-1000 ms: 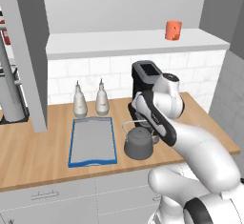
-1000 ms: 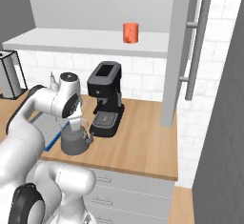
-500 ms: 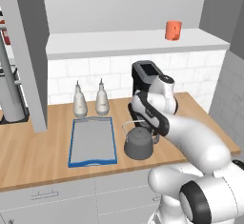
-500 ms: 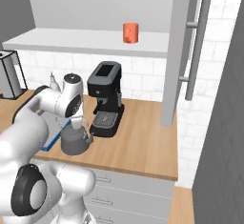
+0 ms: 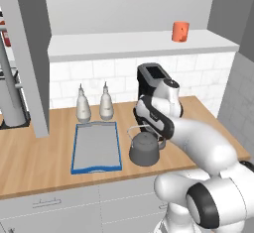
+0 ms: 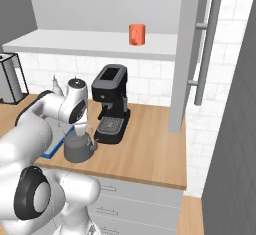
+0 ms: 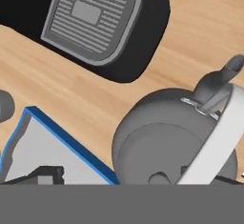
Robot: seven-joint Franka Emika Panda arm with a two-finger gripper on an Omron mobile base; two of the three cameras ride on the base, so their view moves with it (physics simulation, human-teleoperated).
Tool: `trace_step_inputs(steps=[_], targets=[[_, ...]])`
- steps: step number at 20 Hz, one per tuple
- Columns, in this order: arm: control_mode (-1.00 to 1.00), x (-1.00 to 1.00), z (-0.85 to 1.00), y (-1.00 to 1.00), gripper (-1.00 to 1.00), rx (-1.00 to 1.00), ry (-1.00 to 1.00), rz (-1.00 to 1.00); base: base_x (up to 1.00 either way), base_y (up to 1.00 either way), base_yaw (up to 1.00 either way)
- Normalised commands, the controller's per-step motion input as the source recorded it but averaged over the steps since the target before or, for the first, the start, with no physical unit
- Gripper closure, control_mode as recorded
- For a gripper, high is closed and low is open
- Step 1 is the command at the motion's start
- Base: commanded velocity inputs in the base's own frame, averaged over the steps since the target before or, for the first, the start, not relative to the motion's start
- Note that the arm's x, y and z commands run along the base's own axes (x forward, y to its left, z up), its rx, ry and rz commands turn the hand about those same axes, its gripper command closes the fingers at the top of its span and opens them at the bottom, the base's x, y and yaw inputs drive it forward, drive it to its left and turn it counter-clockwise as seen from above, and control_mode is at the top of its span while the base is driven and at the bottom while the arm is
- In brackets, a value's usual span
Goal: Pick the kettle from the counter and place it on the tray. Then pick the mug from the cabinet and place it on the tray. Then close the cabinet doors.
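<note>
The kettle [image 5: 144, 149] is seen standing upright on the wooden table [image 5: 30, 157], just to the right of the tray [image 5: 96, 146] and apart from it by a narrow strip of wood. Its thin arched handle rises over the round dark body, and in the hand view the pale handle [image 7: 214, 142] crosses the kettle's lid at the right, with the spout pointing up and to the right. The claw [image 6: 82, 130] is held directly above the kettle, at the end of the white arm that bends down over it; its jaws are spread wide and nothing is gripped between them. Whether the fingertips touch the handle cannot be told. The tray lies flat and bare, its blue rim [image 7: 66, 135] seen close beside the kettle in the hand view. Behind the tray, 2 pale shakers [image 5: 94, 103] are stood side by side against the tiled wall. A black coffee machine [image 6: 112, 103] is placed behind and to the right of the kettle, its ribbed drip plate [image 7: 90, 15] facing forward. The orange mug [image 5: 180, 31] is seen upright on the white shelf [image 5: 124, 43] of the cabinet, well above the table. A cabinet door [image 6: 191, 54] stands open at the right, its long silver bar handle [image 6: 207, 49] upright.
</note>
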Motion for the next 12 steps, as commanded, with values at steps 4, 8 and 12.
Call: trace_step_inputs(steps=[4,8,12], targets=[[-1.0,0.0,-0.1,0.05,1.0,0.0,0.0,-0.01,0.0,0.0,0.0],[-1.0,0.0,0.0,0.0,1.0,0.0,-0.01,0.0,0.0,0.0,0.0],[-1.0,-0.08,0.0,0.0,1.0,0.02,-0.14,0.0,0.0,0.0,0.0]])
